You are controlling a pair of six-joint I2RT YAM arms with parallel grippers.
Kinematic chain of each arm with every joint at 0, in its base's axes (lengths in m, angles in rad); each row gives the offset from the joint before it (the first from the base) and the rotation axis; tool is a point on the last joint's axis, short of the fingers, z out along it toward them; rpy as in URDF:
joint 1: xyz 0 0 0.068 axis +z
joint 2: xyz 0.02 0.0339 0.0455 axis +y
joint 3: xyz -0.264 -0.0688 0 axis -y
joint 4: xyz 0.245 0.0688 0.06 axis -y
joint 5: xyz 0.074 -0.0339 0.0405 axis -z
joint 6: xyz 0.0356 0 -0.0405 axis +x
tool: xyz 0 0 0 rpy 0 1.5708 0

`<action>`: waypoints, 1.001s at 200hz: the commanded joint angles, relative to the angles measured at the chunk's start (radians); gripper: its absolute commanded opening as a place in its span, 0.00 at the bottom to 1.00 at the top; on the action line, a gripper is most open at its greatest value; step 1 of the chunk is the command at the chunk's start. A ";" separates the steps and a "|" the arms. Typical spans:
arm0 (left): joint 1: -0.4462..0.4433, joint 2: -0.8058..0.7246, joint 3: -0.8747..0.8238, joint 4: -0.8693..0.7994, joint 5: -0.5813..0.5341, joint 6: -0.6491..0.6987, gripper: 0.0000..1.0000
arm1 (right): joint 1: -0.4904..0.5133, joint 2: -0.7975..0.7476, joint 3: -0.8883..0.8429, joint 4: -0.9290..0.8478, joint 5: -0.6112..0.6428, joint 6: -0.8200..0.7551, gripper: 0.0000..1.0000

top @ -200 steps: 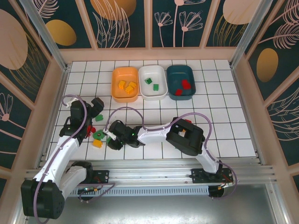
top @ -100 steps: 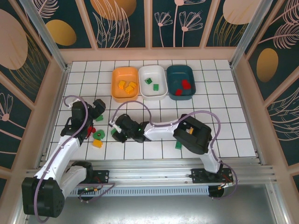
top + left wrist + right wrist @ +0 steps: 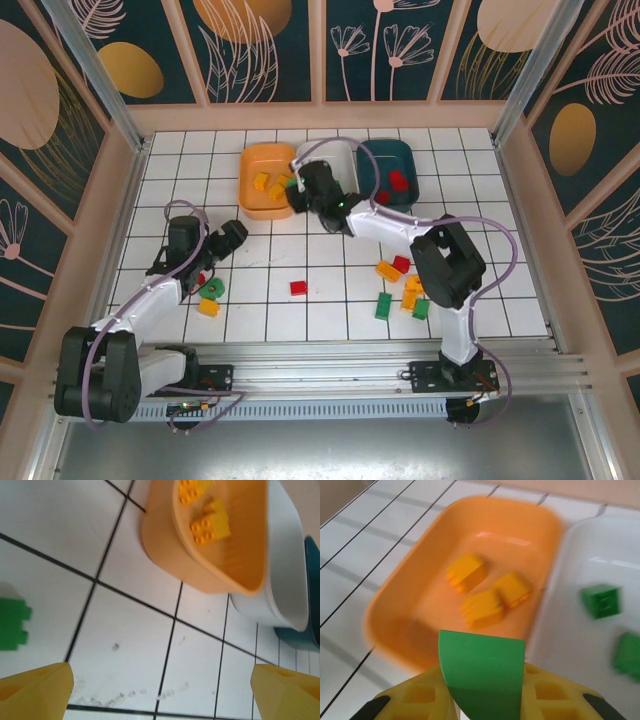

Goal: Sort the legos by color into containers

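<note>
My right gripper [image 3: 297, 191] is shut on a green lego [image 3: 482, 672], held over the seam between the orange container [image 3: 266, 182] and the white container [image 3: 330, 172]. Three yellow legos [image 3: 487, 592] lie in the orange container [image 3: 415, 605]. The white container [image 3: 570, 615] holds two green legos [image 3: 600, 600]. Red legos [image 3: 396, 181] sit in the teal container [image 3: 390, 160]. My left gripper [image 3: 229, 240] stands open and empty over bare tiles, its yellow fingertips [image 3: 35, 692] far apart, with a green lego [image 3: 12, 629] to its left.
Loose legos lie on the tiled table: red [image 3: 298, 288] in the middle, green [image 3: 211, 289], yellow [image 3: 208, 307] and red [image 3: 199, 278] by the left arm, and a mixed cluster [image 3: 400, 288] near the right arm. Wooden walls enclose the table.
My right arm has swung from the near-left tiles up to the containers, carrying the green lego. My left gripper has shifted slightly right and its jaws have narrowed a little.
</note>
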 commanded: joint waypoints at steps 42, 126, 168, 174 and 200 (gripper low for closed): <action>-0.113 0.009 0.070 0.061 0.090 0.022 0.94 | -0.143 0.238 0.306 -0.241 0.046 0.082 0.30; -0.126 0.044 0.101 0.080 0.115 0.026 0.99 | -0.156 0.109 0.324 -0.276 0.098 0.048 0.55; -0.235 0.076 0.101 0.205 0.114 0.017 0.98 | -0.091 -0.276 -0.139 -0.140 0.220 0.192 0.60; -0.262 0.084 0.103 0.224 0.113 0.021 0.98 | -0.078 -0.325 -0.208 -0.135 0.241 0.223 0.61; -0.383 0.125 0.118 0.300 0.096 0.050 0.98 | -0.036 -0.511 -0.459 -0.237 0.333 0.332 0.63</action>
